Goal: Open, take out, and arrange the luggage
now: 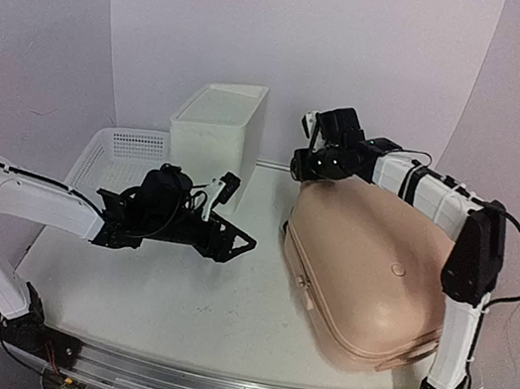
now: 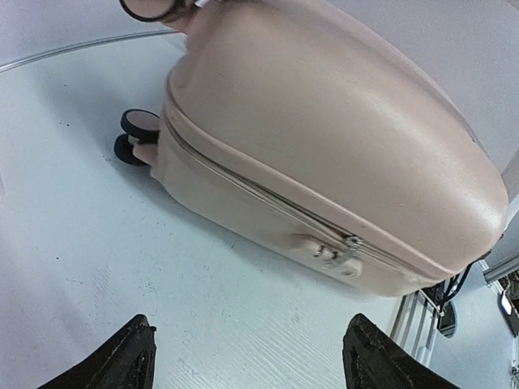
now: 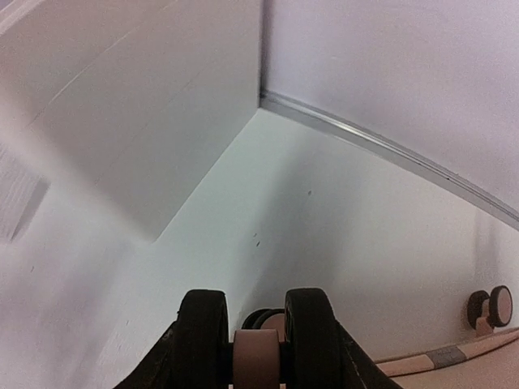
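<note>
The luggage (image 1: 378,266) lay shut on the table's (image 1: 153,287) right, my right pincer (image 3: 255,361) clamped about its far caster wheel (image 3: 258,344), so I judged the left pincer (image 2: 247,356), wide open and empty, should approach the zipper pull (image 2: 350,243) squarely.

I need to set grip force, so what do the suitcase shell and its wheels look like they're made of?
The luggage shell looks like hard moulded plastic, satin peach-pink, with soft highlights and no weave. Its caster wheels seem to be matte black rubbery tyres on pink plastic hubs.
</note>
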Tool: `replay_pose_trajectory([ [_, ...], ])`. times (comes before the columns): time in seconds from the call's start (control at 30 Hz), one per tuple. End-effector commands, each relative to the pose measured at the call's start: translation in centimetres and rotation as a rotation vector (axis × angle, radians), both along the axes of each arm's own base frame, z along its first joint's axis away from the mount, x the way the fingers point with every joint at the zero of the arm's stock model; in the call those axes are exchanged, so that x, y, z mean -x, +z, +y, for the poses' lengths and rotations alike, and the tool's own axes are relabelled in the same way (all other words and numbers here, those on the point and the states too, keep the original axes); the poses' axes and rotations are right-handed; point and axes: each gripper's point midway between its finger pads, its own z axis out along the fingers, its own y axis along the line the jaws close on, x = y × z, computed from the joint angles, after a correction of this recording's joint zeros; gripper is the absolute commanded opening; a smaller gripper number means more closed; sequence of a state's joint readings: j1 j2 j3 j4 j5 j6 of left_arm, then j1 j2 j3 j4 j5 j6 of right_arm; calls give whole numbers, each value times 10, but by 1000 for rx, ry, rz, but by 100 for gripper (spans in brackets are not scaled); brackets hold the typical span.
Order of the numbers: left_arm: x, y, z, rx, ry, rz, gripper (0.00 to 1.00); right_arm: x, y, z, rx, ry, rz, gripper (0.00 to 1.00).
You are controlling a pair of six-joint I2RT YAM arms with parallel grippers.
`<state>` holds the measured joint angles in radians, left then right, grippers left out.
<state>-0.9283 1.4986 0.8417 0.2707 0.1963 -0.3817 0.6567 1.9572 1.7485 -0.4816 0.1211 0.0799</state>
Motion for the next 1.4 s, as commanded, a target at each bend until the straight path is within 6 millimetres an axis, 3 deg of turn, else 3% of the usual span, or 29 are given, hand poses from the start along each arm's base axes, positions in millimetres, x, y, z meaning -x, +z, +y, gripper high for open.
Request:
replay_pose_trajectory([
  [0.0, -4, 14, -3, 4, -14, -68, 81, -61, -3, 16, -79, -80, 34, 51],
  [0.1, -1, 10, -16, -10, -74, -86, 83, -51, 10, 18, -49, -38, 121, 80],
  [0.2, -4, 4, -25, -22, -103, -100, 81, -16, 26, -7, 21, -22, 181, 97],
  [0.23, -4, 3, -28, -25, -122, -115, 81, 1, 19, -18, 59, -10, 217, 98],
  [0.43, -15, -10, -42, -41, -252, -170, 72, 104, 37, -84, 120, 51, 264, 98],
  [0.6, -26, -22, -49, -28, -344, -250, 67, 176, 9, -141, 132, -31, 351, 98],
  [0.7, -32, -31, -57, -9, -348, -327, 66, 204, 1, -165, 102, -96, 357, 98],
  [0.73, -34, -33, -59, -6, -344, -351, 65, 210, -4, -169, 94, -112, 368, 98],
  [0.9, -30, -34, -77, 3, -364, -495, 60, 233, 15, -178, -24, -133, 325, 98],
  [1.2, -39, -49, -91, -2, -327, -544, 51, 239, 19, -194, -4, -206, 331, 98],
  [1.37, -42, -50, -93, -15, -318, -582, 46, 240, 20, -193, 2, -190, 323, 98],
])
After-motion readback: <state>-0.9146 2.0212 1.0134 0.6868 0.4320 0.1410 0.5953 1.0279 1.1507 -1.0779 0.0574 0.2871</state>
